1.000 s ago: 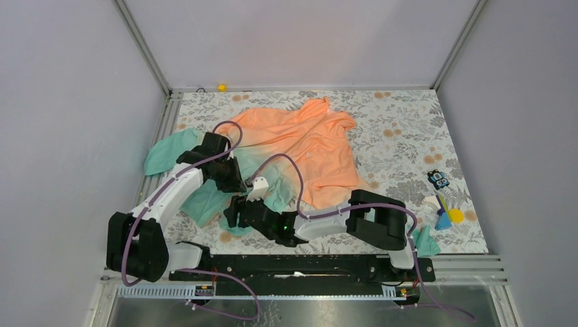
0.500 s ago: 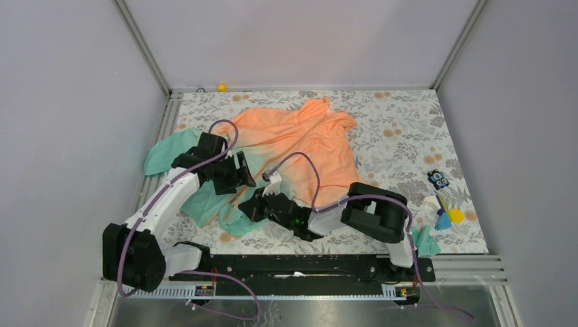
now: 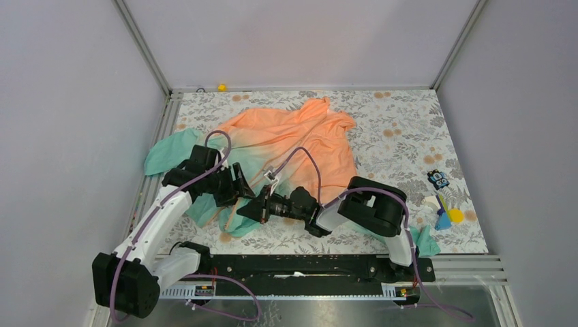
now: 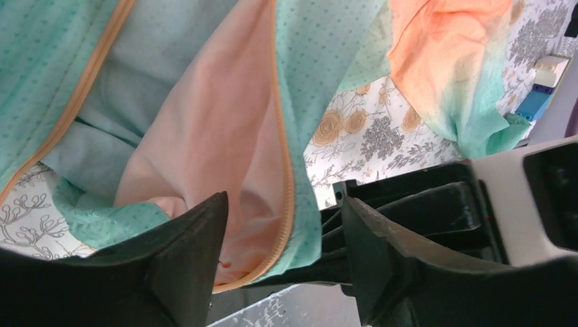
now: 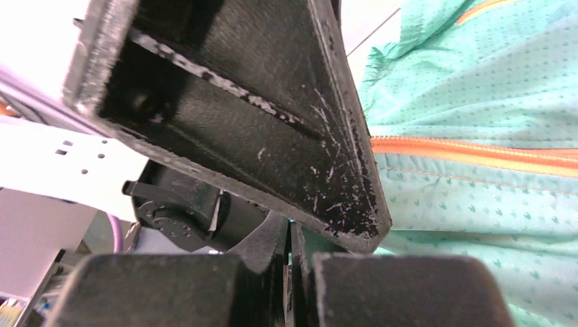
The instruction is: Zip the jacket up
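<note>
At the jacket (image 3: 300, 139) hem, your left claw (image 4: 283, 201) gapes around the zipper (image 4: 290, 184); your shut right claw (image 5: 290, 238) crowds it, risking a collision.

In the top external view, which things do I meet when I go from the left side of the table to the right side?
jacket's teal sleeve → left end effector → jacket's orange collar → small blue-and-black toy

floral table (image 3: 409, 129), small toys (image 3: 446, 214), yellow bead (image 3: 221, 87)
</note>
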`<state>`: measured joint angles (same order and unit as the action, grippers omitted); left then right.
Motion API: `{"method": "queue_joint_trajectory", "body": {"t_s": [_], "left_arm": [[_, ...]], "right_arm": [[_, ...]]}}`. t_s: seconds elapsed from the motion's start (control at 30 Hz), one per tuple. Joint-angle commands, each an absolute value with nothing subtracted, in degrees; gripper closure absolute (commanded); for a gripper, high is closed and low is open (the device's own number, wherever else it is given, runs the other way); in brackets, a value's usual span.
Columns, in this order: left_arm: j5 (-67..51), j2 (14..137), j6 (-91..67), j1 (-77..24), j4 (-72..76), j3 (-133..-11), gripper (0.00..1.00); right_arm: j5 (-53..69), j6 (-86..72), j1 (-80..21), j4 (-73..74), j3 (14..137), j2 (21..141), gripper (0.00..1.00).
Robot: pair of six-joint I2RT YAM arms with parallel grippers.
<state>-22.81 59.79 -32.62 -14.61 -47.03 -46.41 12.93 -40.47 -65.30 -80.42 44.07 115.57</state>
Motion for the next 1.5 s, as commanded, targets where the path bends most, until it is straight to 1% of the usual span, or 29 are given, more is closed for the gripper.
{"method": "queue_joint_trajectory", "body": {"t_s": [0.0, 0.07, 0.1, 0.2, 0.23, 0.3, 0.4, 0.47, 0.5, 0.53, 0.63, 0.7, 0.83, 0.93, 1.07, 1.17, 1.27, 1.4, 1.47], "left_arm": [[-24.89, 56.8, -33.61, -14.35, -48.79, -45.55, 0.37], [-25.46, 55.71, -34.65, -14.4, -48.39, -44.62, 0.38], [-26.59, 55.37, -35.2, -14.41, -47.66, -43.82, 0.41], [-28.5, 55.62, -36.07, -14.37, -45.96, -43.08, 0.56], [-28.37, 55.67, -36.19, -14.41, -45.78, -43.33, 0.6], [-27.65, 55.45, -36.17, -14.38, -45.76, -44.02, 0.7], [-26.23, 55.09, -37.23, -14.39, -44.99, -44.47, 0.86], [-25.36, 54.75, -38.15, -14.34, -43.69, -44.4, 0.94], [-24.56, 54.54, -38.65, -14.32, -43.24, -44.31, 0.98], [-23.66, 54.31, -39.2, -14.34, -43.02, -44.25, 1.0], [-22.19, 53.42, -41.06, -14.33, -41.54, -43.68, 1.0], [-21.82, 53.31, -41.84, -14.33, -40.69, -43.43, 1.0], [-20.83, 52.92, -42.05, -14.33, -40.61, -43.38, 1.0], [-20.77, 52.13, -42.35, -14.33, -40.03, -43.11, 1.0], [-20.15, 51.24, -42.74, -14.33, -39.98, -43.33, 1.0], [-19.75, 50.95, -42.81, -14.33, -39.73, -43.24, 1.0], [-19.82, 51.34, -42.84, -14.33, -39.41, -42.99, 1.0], [-19.96, 51.37, -42.85, -14.32, -38.54, -42.32, 1.0], [-19.89, 51.35, -42.86, -14.33, -38.58, -42.09, 1.0]], "right_arm": [[16.8, -40.98, -64.34, -87.5, 45.22, 116.69, 1.0], [16.87, -41.1, -64.23, -87.45, 45.34, 116.67, 1.0], [16.73, -41.25, -64.21, -87.38, 45.32, 116.68, 1.0], [15.54, -41.31, -64.18, -85.64, 45.32, 116.43, 0.98], [14.76, -41.3, -64.18, -84.21, 45.37, 116.21, 0.93], [12.95, -41.42, -64.16, -81.33, 45.44, 115.78, 0.78], [7.07, -43.99, -64.23, -73.55, 45.56, 114.31, 0.52], [1.86, -48.13, -64.29, -64.2, 45.97, 112.33, 0.4], [-0.97, -51.2, -64.25, -59.29, 46.27, 111.27, 0.36], [-2.71, -53.84, -64.48, -54.97, 46.65, 110.28, 0.34], [-6.37, -59.38, -66.51, -44.05, 47.76, 106.73, 0.29], [-9.62, -60.79, -68.59, -40.2, 47.97, 103.94, 0.28], [-16.59, -58.99, -73.41, -35.11, 49.31, 100.01, 0.16], [-17.21, -56.41, -74.96, -34.14, 51.92, 100.99, 0.14], [-17.81, -54.88, -75.78, -36.04, 52.97, 102.23, 0.17], [-19.14, -53.45, -76.06, -35.26, 54.61, 103.0, 0.22], [-20.47, -53.14, -76.03, -30.56, 58.21, 104.2, 0.22], [-22.93, -54.34, -76.12, -30.01, 59.29, 105.19, 0.22], [-24.35, -54.4, -76.11, -30.87, 58.75, 104.96, 0.27]]}}
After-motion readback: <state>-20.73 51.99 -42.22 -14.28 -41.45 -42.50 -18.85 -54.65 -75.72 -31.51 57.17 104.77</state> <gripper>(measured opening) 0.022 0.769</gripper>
